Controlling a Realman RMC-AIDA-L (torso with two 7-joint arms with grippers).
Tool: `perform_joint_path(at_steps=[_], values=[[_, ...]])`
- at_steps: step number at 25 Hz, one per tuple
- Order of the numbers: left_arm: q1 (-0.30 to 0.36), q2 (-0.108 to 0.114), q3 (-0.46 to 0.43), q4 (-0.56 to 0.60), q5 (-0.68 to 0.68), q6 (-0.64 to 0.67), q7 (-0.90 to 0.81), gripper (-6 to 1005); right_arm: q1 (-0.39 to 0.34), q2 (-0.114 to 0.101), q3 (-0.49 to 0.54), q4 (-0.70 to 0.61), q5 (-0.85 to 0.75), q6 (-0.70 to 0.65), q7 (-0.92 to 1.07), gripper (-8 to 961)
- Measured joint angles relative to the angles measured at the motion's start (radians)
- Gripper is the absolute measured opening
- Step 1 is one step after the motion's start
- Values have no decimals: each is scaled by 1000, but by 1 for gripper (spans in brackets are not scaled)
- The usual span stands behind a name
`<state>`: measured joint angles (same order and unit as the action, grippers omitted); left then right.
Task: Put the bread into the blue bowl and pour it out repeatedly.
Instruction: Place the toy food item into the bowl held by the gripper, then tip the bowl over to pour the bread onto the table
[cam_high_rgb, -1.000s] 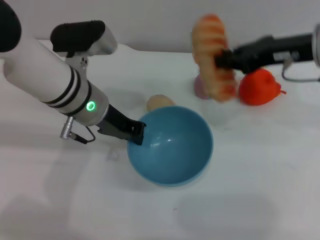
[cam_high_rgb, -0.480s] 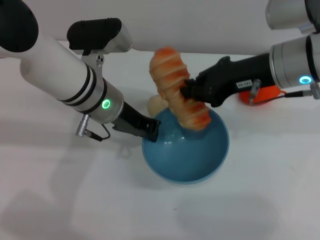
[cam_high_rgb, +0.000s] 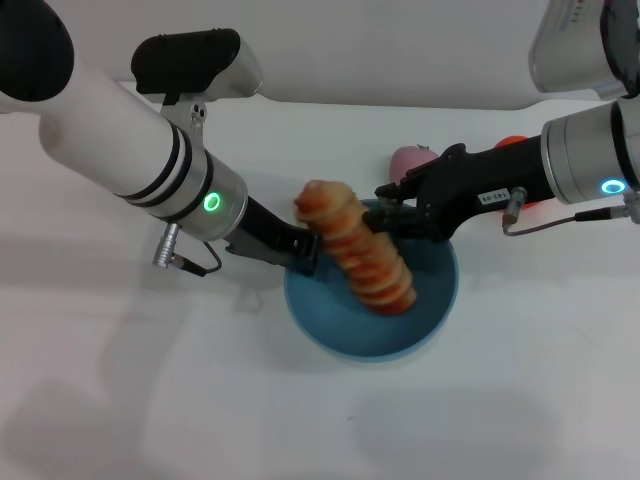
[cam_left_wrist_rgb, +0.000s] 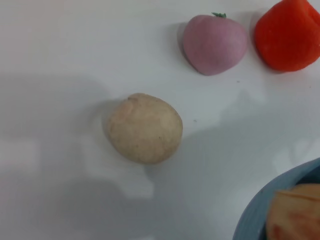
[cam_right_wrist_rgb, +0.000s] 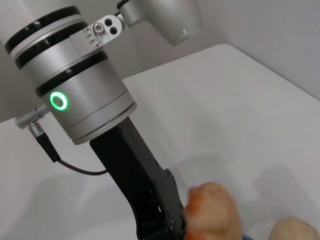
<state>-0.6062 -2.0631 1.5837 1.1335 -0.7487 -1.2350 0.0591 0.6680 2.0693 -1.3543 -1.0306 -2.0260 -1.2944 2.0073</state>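
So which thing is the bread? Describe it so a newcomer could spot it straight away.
Find the blue bowl in the middle of the white table, held at its rim by the left gripper. The bread is the long loaf leaning in the bowl, one end above the rim, by the right gripper. Unlike the round beige ball, pink fruit and red fruit, it is long with a ridged orange crust.
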Motion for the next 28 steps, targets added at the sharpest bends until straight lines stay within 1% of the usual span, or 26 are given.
perform_joint_path(at_steps=[4,7,9,12,14,17,21,24,26,28], values=[[1,0,0,0,0,14,-1,17,-6,0,11,-7,0,9,0,195],[3,0,9,0,1,63,4,16,-33,3,52,-40,12,39,-1,385],[5,1,24,0,4,105,7,16,-68,6,79,-67,51,86,-1,385],[11,4,67,0,20,200,10,16,-148,5,120,-82,196,170,-33,385],[14,4,91,0,52,261,10,16,-191,4,156,-66,301,199,-92,385],[17,3,134,1,98,354,11,17,-255,4,217,-7,472,210,-210,385],[31,3,196,3,159,518,11,17,-328,1,283,92,676,201,-325,385],[51,2,258,-5,226,673,11,17,-372,1,321,147,771,187,-378,386],[65,1,325,-28,285,805,11,17,-394,1,362,199,810,173,-392,386],[79,0,407,-69,373,977,11,17,-397,0,373,211,813,169,-393,386]])
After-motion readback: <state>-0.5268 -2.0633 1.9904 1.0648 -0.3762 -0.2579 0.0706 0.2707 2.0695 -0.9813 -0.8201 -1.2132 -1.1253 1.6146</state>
